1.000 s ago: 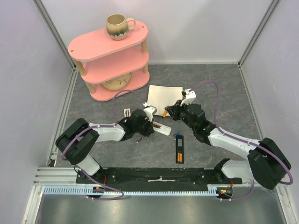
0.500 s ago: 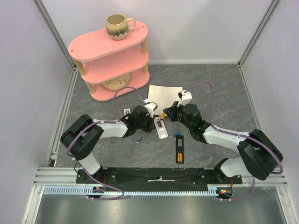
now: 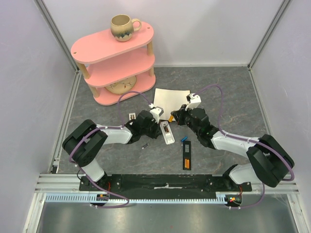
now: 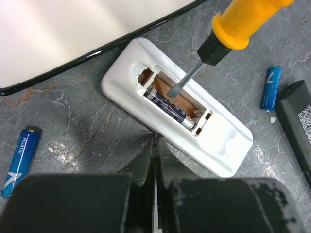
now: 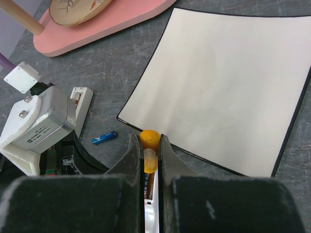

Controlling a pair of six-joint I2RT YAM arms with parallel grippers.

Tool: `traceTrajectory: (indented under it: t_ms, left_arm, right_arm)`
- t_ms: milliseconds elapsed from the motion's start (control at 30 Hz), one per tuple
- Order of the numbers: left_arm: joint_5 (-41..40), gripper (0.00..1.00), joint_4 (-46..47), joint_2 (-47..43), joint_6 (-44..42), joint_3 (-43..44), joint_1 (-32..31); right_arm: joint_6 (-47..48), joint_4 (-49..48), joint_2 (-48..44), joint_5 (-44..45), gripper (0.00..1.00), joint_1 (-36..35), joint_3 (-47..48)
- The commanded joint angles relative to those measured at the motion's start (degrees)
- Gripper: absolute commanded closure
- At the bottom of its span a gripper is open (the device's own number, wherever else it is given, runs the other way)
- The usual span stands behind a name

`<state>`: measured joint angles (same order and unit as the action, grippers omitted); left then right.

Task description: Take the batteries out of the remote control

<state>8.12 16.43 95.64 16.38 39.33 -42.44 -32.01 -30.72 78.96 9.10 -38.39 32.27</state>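
White remote (image 4: 221, 145) is laid face down w/ battery bay open, approx mid-table between L and R edges and somewhat nearer the near edge. One dark-wrapped cell (image 4: 167, 103) is seated in the bay, on the side nearer the left hand (image 4: 155, 148). The slot beside it is bare, w/ brown floor exposed.

Left hand is pressed together w/ nothing pinched. Its tips are set against the remote's long side, probably as a brace. Right hand (image 5: 149, 145) is pinched on the orange handle of the screwdriver (image 4: 238, 22). The flat tip is lowered into the bare slot, just beside the cell; contact w/ the cell can't be confirmed.

Handling, as judged: the cell is light, rigid and smooth-skinned, so slip and roll are to be expected once it's freed. It seems to be held endwise by what looks like a spring at one end of the bay. It's best levered up from under its flank, near the end away from the spring, then taken across its middle. The remote is light plastic and is likely to skid unless braced.

A loose blue cell (image 4: 19, 155) is seen on the table at one side of the remote. A second blue cell (image 4: 270, 87) is seen at the other side, next to a black remote (image 4: 296, 116).
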Motion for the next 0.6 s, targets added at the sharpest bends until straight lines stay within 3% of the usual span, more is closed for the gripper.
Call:
traceTrajectory:
  t_ms: [0,433,567]
  left_arm:
    - [1.9,0.98,-4.03,1.92,1.72,-1.8,-0.1]
    - [1.9,0.98,-4.12,1.75,1.72,-1.54,-0.19]
    - [1.55,0.98,-4.21,2.01,1.64,-1.63,-0.19]
  right_arm:
    - [0.63,-2.41,0.14,1.97,1.0,0.16,0.34]
    - [-4.37,-7.41,4.18,-1.54,1.0,1.64,-3.0]
    - [-10.08,-14.09,7.08,-8.9,1.0,5.6,-6.07]
